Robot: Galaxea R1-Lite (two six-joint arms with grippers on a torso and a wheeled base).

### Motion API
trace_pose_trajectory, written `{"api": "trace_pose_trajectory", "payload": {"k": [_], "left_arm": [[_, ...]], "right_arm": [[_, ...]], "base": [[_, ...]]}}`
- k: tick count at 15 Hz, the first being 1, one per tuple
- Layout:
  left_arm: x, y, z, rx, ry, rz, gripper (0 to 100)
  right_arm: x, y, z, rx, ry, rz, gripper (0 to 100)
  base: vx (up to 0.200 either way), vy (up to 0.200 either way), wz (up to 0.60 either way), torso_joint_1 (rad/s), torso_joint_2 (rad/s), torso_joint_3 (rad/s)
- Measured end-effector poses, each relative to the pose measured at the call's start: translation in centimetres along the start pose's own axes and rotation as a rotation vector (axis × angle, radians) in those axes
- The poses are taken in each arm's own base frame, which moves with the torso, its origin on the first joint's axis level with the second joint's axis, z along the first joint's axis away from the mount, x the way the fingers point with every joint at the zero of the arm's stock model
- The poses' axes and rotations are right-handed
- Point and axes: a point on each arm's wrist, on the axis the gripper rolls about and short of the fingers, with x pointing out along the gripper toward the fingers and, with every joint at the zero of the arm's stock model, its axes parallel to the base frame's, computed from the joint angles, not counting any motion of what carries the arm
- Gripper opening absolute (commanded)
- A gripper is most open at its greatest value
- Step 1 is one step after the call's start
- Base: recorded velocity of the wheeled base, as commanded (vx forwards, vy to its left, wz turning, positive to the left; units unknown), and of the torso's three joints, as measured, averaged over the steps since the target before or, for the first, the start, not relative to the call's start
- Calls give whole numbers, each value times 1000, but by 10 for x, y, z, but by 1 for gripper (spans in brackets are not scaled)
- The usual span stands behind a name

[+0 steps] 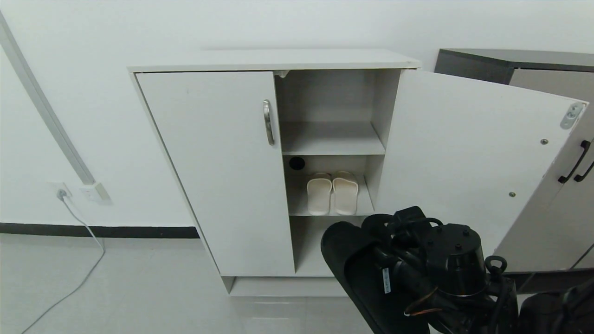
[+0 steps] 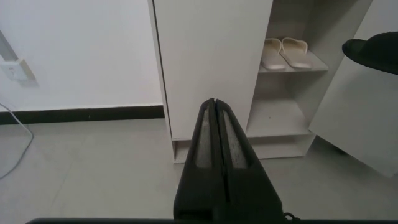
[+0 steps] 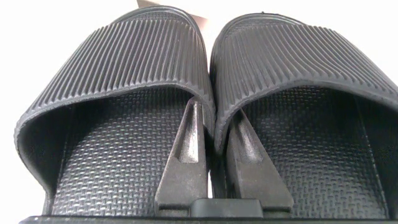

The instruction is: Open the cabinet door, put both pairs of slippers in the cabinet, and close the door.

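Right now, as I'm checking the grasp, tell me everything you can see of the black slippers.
The black slippers are a pair of rubbery-looking slides with ribbed straps and grid-textured footbeds. They are held side by side, their inner strap edges pinched together by the right end effector, one finger inside each slipper. They hang in the air before the cabinet's open right half, and nothing else can be seen touching them.

You see: cabinet — plain white | its handle — silver | shelved slippers — cream, plain | black slippers — ribbed straps, cross-hatched footbeds | left end effector — black, grey pads | floor — pale grey | skirting strip — black | wall — white | neighbouring cupboard — grey, black handles.
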Motion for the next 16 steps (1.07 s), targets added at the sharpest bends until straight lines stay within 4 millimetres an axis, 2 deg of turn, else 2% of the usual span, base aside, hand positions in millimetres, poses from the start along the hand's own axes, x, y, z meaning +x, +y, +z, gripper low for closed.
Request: {"api": "trace_pose_trajectory", "payload": {"k": [6,9,11,14,16], "left_arm": [[0,0,0,0,-1,0,0],[0,0,0,0,-1,0,0],[0,0,0,0,-1,0,0],[0,0,0,0,-1,0,0],[0,0,0,0,-1,0,0]], "right_arm": [[6,7,-1,-32,-55,1,0],[18,30,10,-25,-153,-86,0],[31,43,18,-27,-138,-98,0],[44,57,40,-4,-21,-116,0],[45,64,72,54,29,-139,0]], "base": [[0,0,0,2,37,35],[0,0,0,0,0,0],[0,0,0,0,0,0],[0,0,0,0,0,0],[0,0,0,0,0,0]]}}
